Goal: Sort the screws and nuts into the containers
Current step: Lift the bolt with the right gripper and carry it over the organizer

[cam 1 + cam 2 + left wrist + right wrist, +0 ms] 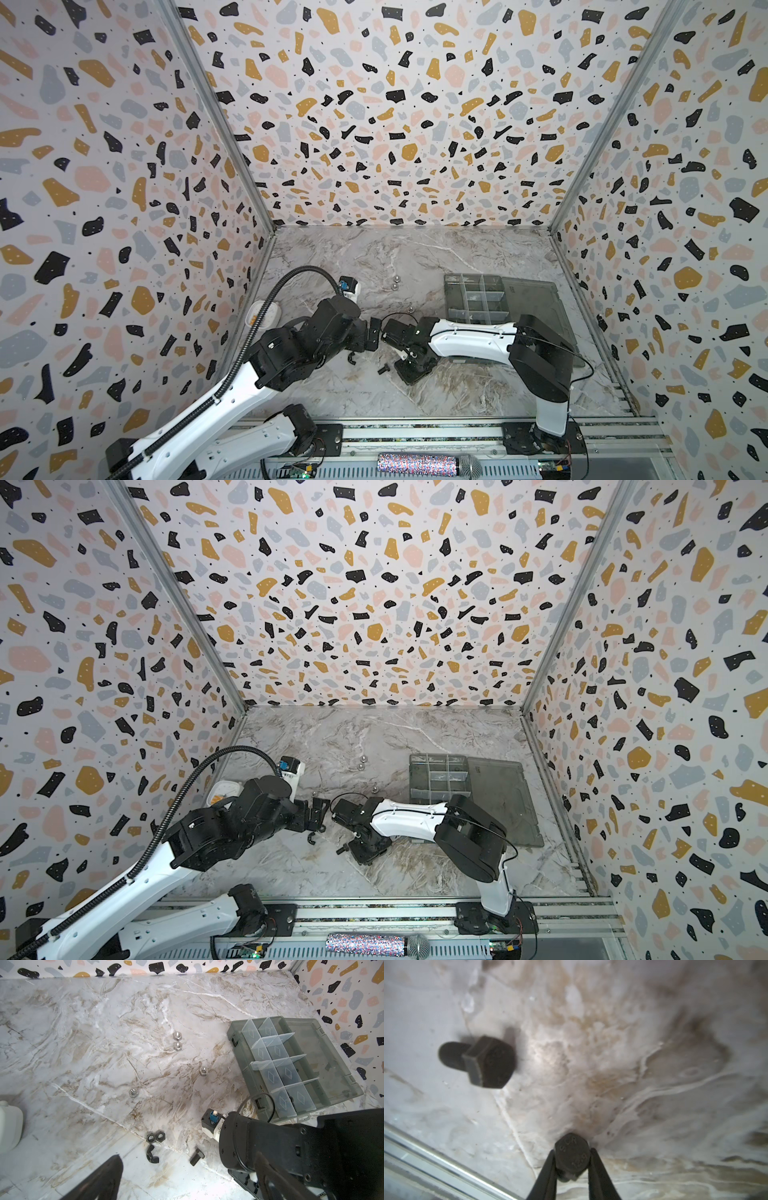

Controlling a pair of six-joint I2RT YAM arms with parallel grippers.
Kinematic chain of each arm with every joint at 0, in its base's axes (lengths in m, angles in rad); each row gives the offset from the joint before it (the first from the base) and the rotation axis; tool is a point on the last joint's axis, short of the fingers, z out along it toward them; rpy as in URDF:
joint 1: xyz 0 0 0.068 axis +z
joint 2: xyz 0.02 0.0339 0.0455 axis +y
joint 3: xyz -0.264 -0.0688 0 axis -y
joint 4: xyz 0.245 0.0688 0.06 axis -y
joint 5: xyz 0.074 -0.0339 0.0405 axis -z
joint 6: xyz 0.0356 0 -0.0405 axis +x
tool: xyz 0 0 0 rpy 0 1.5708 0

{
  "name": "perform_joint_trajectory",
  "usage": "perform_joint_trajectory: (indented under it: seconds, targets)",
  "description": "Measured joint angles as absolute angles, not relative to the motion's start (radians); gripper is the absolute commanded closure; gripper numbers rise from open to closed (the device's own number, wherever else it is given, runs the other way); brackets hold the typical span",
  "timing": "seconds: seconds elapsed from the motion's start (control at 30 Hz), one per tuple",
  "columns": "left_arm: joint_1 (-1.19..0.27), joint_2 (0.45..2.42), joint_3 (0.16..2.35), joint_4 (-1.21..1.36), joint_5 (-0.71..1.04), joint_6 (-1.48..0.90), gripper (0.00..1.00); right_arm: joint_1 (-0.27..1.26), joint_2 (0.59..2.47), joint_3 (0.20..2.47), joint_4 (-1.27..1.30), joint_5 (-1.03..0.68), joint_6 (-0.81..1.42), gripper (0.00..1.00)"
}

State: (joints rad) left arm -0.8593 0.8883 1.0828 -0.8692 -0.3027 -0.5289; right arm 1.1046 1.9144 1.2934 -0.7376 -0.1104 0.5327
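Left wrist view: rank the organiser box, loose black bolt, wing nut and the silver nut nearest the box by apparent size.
1. organiser box
2. loose black bolt and wing nut: about alike, unranked
3. silver nut: smallest, though farther from the camera

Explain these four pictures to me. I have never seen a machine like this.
Two robot arms stand at a marble table. Two pictures look down from overhead; the other two come from cameras on each arm's wrist. Scattered on the table are silver nuts, black nuts, a wing nut and a loose bolt, near a grey divided box, lid open. The right claw pinches a second bolt by its head; the left claw hangs open, empty.
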Motion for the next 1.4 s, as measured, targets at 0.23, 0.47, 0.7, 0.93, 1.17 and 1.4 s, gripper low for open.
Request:
perform_joint_trajectory:
  seconds: [0.23, 0.47, 0.7, 0.93, 1.17, 1.4]
  targets:
    - [-0.855, 0.934, 1.114, -0.855, -0.329, -0.486, 0.00, 1.011, 1.908, 1.292, -0.762, -0.050, 0.491, 0.90]
    - [-0.839, 0.990, 1.137, -0.816, -0.332, -0.449, 0.00, 0.934, 1.902, 1.295, -0.802, 0.008, 0.436, 0.90]
    - [-0.773, 1.029, 1.145, -0.756, -0.299, -0.408, 0.00, 0.920, 1.881, 1.329, -0.838, 0.018, 0.397, 0.90]
    - [-0.712, 1.071, 1.146, -0.707, -0.245, -0.382, 0.00, 0.873, 1.813, 1.354, -0.851, 0.012, 0.372, 0.90]
    - [-0.696, 1.126, 1.157, -0.677, -0.214, -0.369, 0.00, 0.817, 1.781, 1.363, -0.868, 0.011, 0.355, 0.90]
    - [-0.690, 1.170, 1.184, -0.640, -0.197, -0.352, 0.00, 0.746, 1.720, 1.362, -0.892, 0.017, 0.345, 0.90]
